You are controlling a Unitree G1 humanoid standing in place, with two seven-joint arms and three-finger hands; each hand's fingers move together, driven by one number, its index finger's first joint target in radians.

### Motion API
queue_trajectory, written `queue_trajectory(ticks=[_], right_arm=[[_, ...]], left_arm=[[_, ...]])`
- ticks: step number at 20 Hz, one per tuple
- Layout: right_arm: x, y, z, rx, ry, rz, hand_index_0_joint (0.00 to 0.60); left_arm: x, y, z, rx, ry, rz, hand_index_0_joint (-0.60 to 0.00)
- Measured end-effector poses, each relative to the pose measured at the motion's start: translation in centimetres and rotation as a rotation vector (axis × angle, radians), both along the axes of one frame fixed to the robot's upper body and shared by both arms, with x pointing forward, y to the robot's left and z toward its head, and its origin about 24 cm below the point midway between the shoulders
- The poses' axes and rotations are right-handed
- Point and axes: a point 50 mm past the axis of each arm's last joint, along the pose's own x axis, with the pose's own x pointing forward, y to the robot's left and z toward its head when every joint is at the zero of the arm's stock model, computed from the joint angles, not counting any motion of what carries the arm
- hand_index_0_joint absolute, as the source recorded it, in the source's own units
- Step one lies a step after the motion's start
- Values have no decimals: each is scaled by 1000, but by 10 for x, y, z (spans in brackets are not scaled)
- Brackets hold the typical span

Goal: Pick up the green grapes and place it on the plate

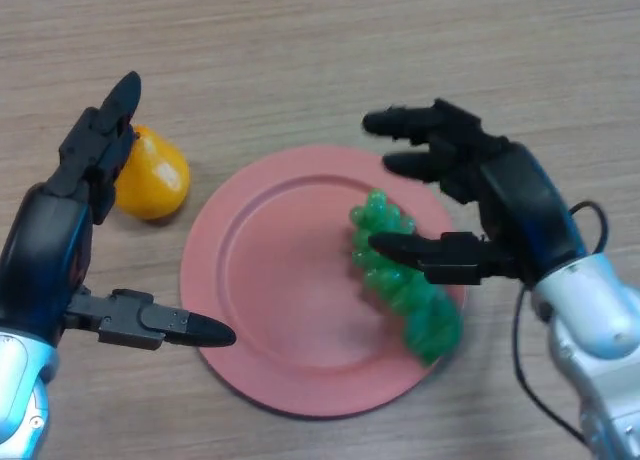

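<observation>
Under the right hand (500,205) thumb, green grapes (405,280) lie on the plate (270,280).

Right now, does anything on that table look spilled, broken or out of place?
Nothing stands out. The green grapes lie on the right side of the pink plate, whole and inside its rim. A yellow fruit sits on the table left of the plate. The right hand is open above the grapes; the left hand is open too.
</observation>
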Motion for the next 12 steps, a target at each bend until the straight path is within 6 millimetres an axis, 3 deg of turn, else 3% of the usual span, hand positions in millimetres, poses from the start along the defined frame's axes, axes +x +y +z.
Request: queue_trajectory(ticks=[1,3,4,5,6,10,12], right_arm=[[-2,4,-4,-8,31,27,600],[-4,6,-4,-17,43,61,400],[-5,4,1,-10,22,54,250],[-5,1,4,-5,12,46,150],[-6,-5,10,4,-6,33,5],[-13,-38,40,78,-76,-58,0],[-19,-44,43,129,-71,-51,0]], left_arm=[[0,0,0,-23,-2,-7,0],[0,-1,0,-38,0,-14,0],[-1,0,-1,-38,2,-14,0],[-1,-1,-1,-38,2,-14,0],[0,-1,0,-38,1,-14,0],[1,-3,2,-38,-5,-23,0],[2,-10,4,-39,-10,-51,0]])
